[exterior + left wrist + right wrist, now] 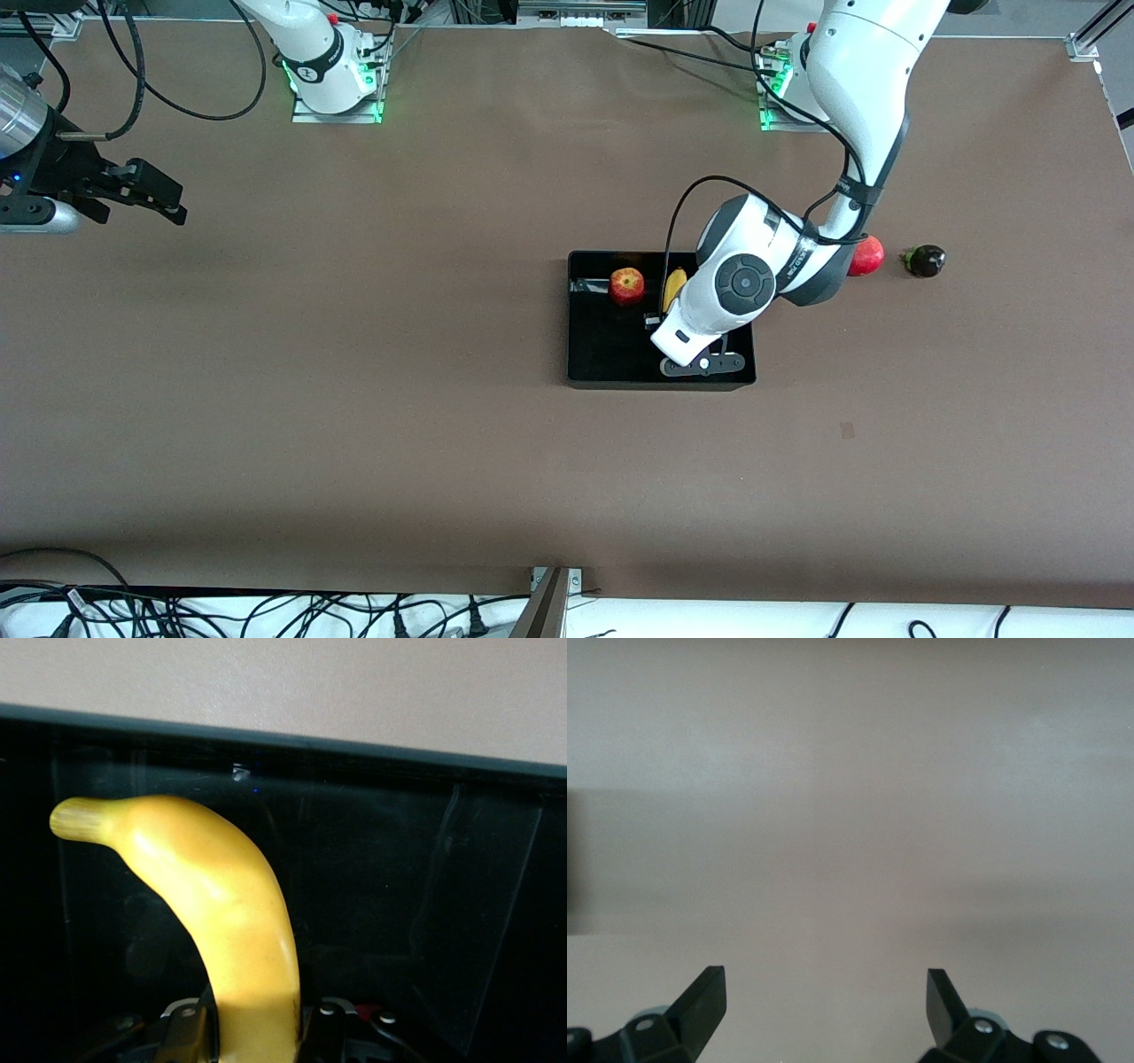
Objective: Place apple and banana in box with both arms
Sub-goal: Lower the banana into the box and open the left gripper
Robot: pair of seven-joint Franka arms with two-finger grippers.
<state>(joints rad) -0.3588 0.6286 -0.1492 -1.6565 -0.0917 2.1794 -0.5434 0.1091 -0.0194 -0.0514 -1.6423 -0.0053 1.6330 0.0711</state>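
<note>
While the banana (226, 921) sits pinched between the fingers of the left gripper (257, 1028), it hangs inside the box (585, 363), low over the black floor, stem end pointing away from the wrist toward the box wall. From the front view only a short yellow stretch of it shows, the rest hidden under the left arm's wrist. The apple (626, 285) already lies in the box, just beside the banana on the side toward the right arm's end of the table, apart from the gripper and not touched by it. Step in hand, as I judge it: lowering and letting go of the banana, the last item of the task; apple part looks done. Next move calls for spreading the fingers once the fruit rests on the floor, then lifting straight up so the fingers clear the box wall and do not nudge the apple. Cannot tell if the banana already touches the floor. Outside the box, toward the left arm's end, lie a red fruit (866, 256) and a dark round fruit (924, 260), well clear of the gripper. The right gripper (824, 1001) waits over bare table (354, 399) at the right arm's end, fingers spread, holding nothing.
</note>
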